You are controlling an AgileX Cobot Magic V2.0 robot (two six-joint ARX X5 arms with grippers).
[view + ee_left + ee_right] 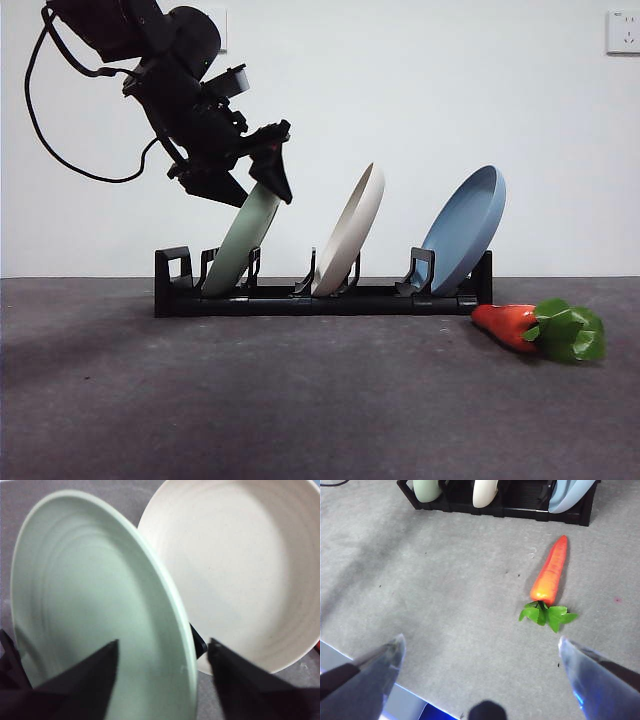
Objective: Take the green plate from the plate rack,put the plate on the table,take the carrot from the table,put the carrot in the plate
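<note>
The green plate [240, 245] leans in the leftmost filled slot of the black plate rack [300, 298] on the table [250, 400]. My left gripper [278, 185] comes down from the upper left to the plate's top rim. In the left wrist view the left gripper [162, 650] is open, with one jaw on each side of the green plate's [90, 590] rim and a gap on both sides. The carrot [510, 325] lies on the table just right of the rack. My right gripper [480, 647] is open and empty, above the table, with the carrot [550, 575] ahead of it.
A cream-beige plate [350, 235] stands in the rack's middle slot and a blue plate [465, 225] in the right slot. In the left wrist view the cream plate [235, 570] sits close behind the green one. A white wall is behind the rack.
</note>
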